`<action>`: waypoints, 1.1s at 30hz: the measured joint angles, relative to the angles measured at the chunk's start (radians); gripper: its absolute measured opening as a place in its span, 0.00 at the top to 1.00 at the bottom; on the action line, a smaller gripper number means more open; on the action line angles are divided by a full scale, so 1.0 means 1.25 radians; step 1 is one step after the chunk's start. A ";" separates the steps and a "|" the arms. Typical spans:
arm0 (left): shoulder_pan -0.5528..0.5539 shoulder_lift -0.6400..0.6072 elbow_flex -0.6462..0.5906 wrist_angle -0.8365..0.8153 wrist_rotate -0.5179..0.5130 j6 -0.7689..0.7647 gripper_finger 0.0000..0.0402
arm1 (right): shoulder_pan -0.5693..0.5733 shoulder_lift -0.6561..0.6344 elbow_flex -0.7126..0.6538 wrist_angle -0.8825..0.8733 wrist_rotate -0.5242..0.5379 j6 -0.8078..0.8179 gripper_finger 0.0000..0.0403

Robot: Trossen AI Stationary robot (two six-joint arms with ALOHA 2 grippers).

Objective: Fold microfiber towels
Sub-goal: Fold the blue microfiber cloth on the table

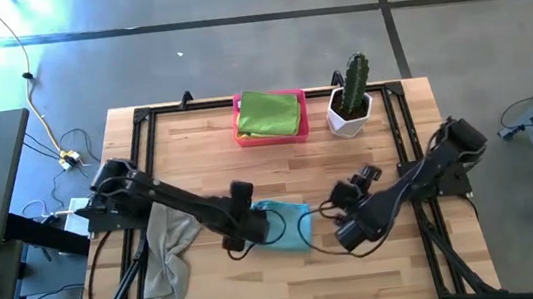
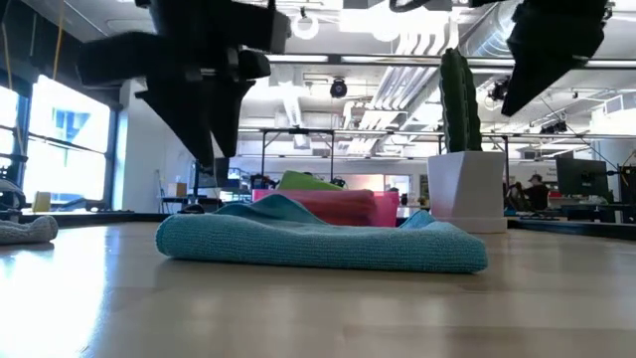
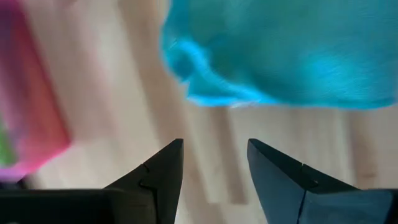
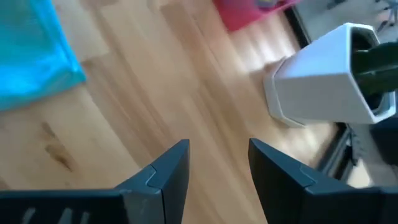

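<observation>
Left gripper (image 3: 214, 163) held spread, empty, just above blue towel (image 1: 283, 223) on table (image 1: 196, 147). Right gripper (image 4: 217, 163) spread, empty, beside same towel. No writing seen.

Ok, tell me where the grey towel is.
In the high view the grey towel lies crumpled at the table's left side, under the left arm, left of the blue towel.
</observation>
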 joint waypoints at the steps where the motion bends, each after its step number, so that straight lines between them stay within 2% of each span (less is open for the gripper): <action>1: 0.000 -0.018 -0.021 0.036 0.024 0.013 0.58 | 0.000 -0.022 -0.024 0.011 0.005 0.022 0.61; 3: 0.000 -0.057 -0.074 0.124 0.086 0.021 0.58 | 0.001 -0.076 -0.099 0.071 -0.001 0.076 0.61; 5: 0.000 -0.097 -0.137 0.243 0.126 0.015 0.58 | 0.005 -0.136 -0.188 0.191 -0.003 0.119 0.61; 9: -0.001 -0.147 -0.274 0.514 0.129 -0.042 0.58 | 0.004 -0.228 -0.338 0.536 0.017 0.092 0.61; 13: 0.001 -0.139 -0.387 0.714 0.128 -0.106 0.58 | -0.018 -0.236 -0.461 0.892 0.009 -0.019 0.59; 17: 0.000 -0.122 -0.432 0.787 0.121 -0.141 0.58 | -0.048 -0.220 -0.525 1.134 -0.025 -0.056 0.50; 19: -0.001 -0.121 -0.445 0.786 0.122 -0.163 0.58 | -0.059 -0.208 -0.543 1.183 -0.030 -0.035 0.45; 23: -0.004 -0.098 -0.457 0.769 0.149 -0.209 0.58 | -0.074 -0.162 -0.548 1.207 -0.049 0.096 0.36; 27: -0.018 -0.055 -0.451 0.820 0.159 -0.238 0.58 | -0.076 -0.100 -0.534 1.208 -0.116 0.167 0.35; 33: -0.036 -0.007 -0.449 0.964 0.148 -0.306 0.58 | -0.076 -0.034 -0.478 1.205 -0.167 0.139 0.35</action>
